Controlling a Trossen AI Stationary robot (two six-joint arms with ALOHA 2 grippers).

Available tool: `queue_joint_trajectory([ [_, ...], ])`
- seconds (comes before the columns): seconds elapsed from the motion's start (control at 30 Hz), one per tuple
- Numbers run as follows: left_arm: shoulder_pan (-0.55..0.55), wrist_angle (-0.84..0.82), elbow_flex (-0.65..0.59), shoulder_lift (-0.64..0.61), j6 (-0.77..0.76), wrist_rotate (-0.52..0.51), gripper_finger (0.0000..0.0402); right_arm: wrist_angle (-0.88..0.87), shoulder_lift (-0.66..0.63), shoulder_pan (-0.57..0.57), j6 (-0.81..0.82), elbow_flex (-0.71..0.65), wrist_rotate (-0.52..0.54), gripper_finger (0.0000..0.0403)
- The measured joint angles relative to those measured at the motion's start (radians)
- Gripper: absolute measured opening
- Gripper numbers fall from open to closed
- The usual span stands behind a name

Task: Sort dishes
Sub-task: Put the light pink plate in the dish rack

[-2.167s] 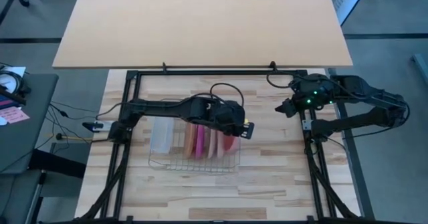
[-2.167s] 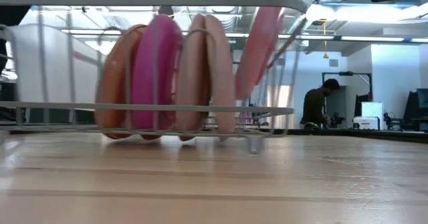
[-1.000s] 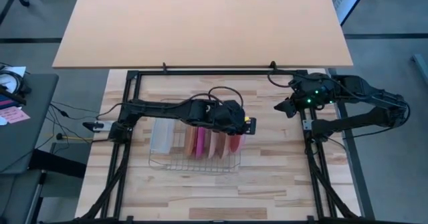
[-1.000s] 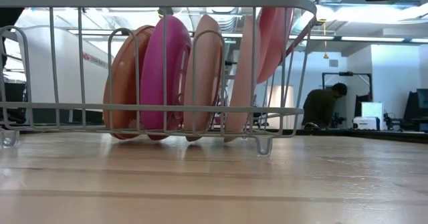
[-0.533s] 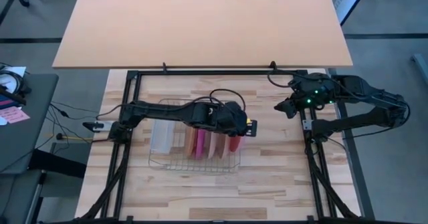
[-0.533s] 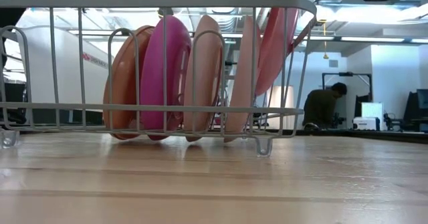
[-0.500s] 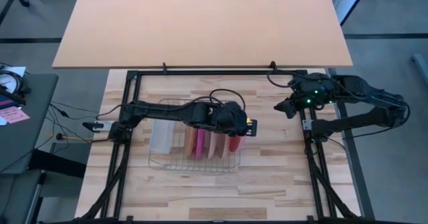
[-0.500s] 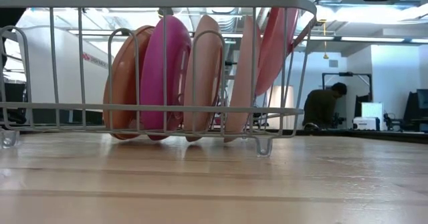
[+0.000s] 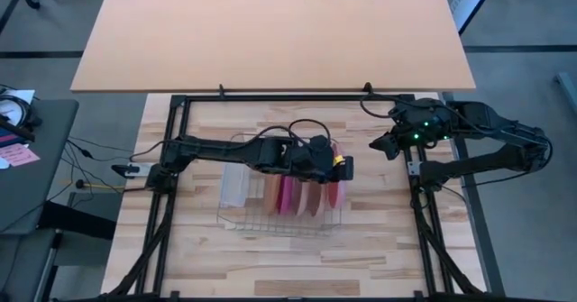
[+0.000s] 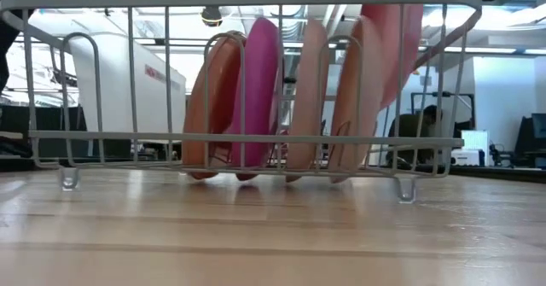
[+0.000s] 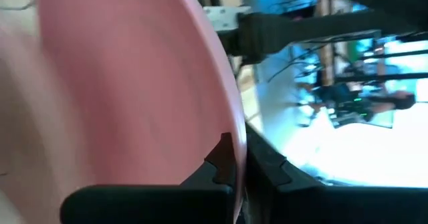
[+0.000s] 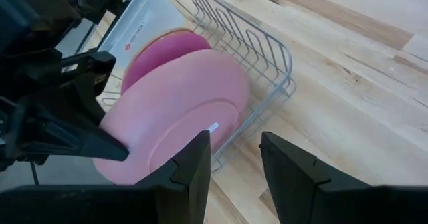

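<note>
My left gripper is over the right end of the rack, its fingers pinched on the rim of the red plate; this plate is tilted, its top leaning right, above and partly inside the rack's right end, its lower edge hidden behind the pale plates. In the left wrist view the red plate fills most of the frame, and the two dark fingers sit close together on either side of its edge. In the right wrist view it appears as a large pink disc in front of the magenta one.

Four plates stand on edge in the rack's slots; from left to right in the low view: orange-tan plate; magenta plate; first pale plate; second pale plate; each nearly upright, close beside its neighbour.

A white tray stands at the rack's left end, left of the orange-tan plate.

The rack rests on the table, near its middle.

My right gripper waits raised at the far right of the table, well apart from the rack; its fingers stand partly apart with nothing between them.

A person shows in the room beyond the table, behind the rack's wires.
</note>
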Motion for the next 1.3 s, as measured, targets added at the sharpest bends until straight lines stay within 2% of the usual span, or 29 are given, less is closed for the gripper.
queue_joint_trajectory([
  [0.67,0.003,0.052,-0.003,-0.001,0.08,0.01,0.0001,0.001,0.0,0.0,0.001,0.0,-0.006,0.0138],
  [0.97,-0.001,0.247,-0.155,0.002,0.005,0.023,0.0,0.001,0.0,0.0,0.008,0.0,-0.006,0.0138],
  [1.3,-0.001,0.22,-0.16,0.001,0.052,0.044,0.0005,0.001,0.0,0.0,0.011,0.0,-0.006,0.0138],
])
